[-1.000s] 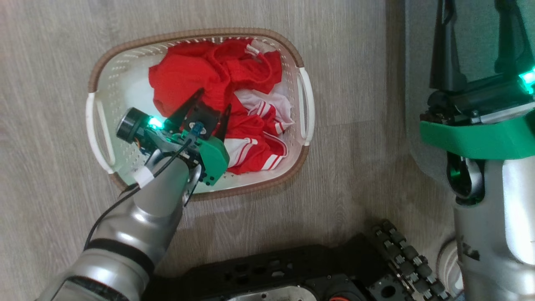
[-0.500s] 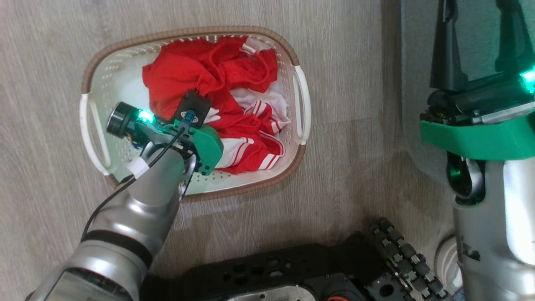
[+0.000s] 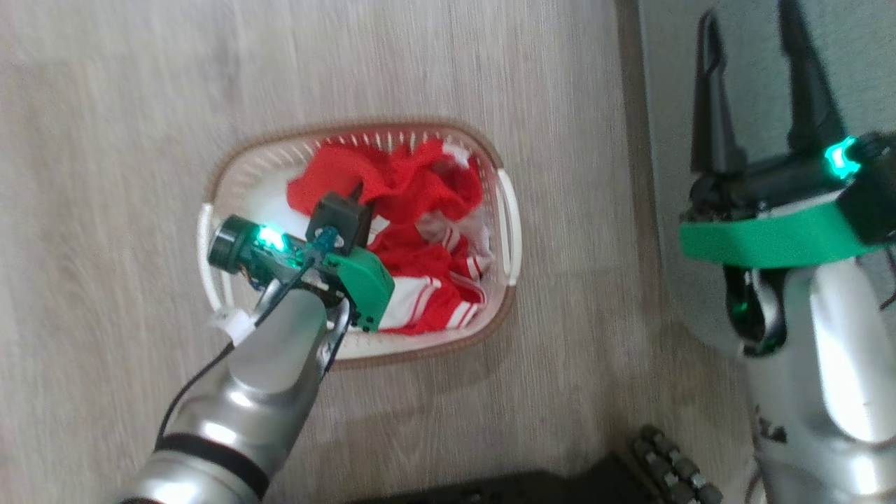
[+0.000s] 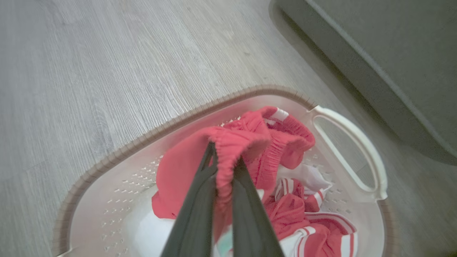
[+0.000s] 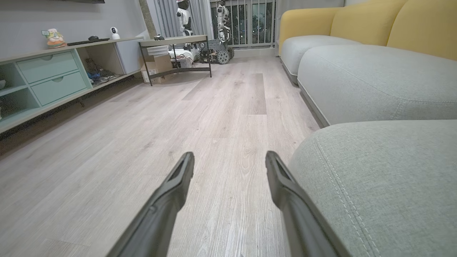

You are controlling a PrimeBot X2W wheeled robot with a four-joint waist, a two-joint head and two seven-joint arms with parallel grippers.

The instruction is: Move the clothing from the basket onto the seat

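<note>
The clothing (image 3: 413, 178) is a heap of red fabric with white striped panels in the cream basket (image 3: 280, 138) on the wood floor. My left gripper (image 3: 357, 192) reaches down into the heap from the basket's near left. In the left wrist view, the left gripper (image 4: 224, 153) is shut on a gathered red hem of the clothing (image 4: 271, 142), pulled up above the basket (image 4: 142, 139). My right gripper (image 3: 749, 14) stands open and holds nothing, at the edge of the grey-green seat (image 3: 672, 70). The right wrist view has the right gripper (image 5: 229, 156) just left of the seat (image 5: 375, 178).
The seat's front edge (image 4: 392, 53) runs close to the basket's right handle (image 4: 357, 142). My dark wheeled base (image 3: 665, 455) sits at the bottom. Farther off stand a low shelf unit (image 5: 46, 75), a small table (image 5: 175, 46) and yellow sofa backs (image 5: 357, 21).
My left gripper has shut on the red clothing and bunched it upward. The head camera has moved, so the basket looks smaller and shifted. The right gripper stays open.
</note>
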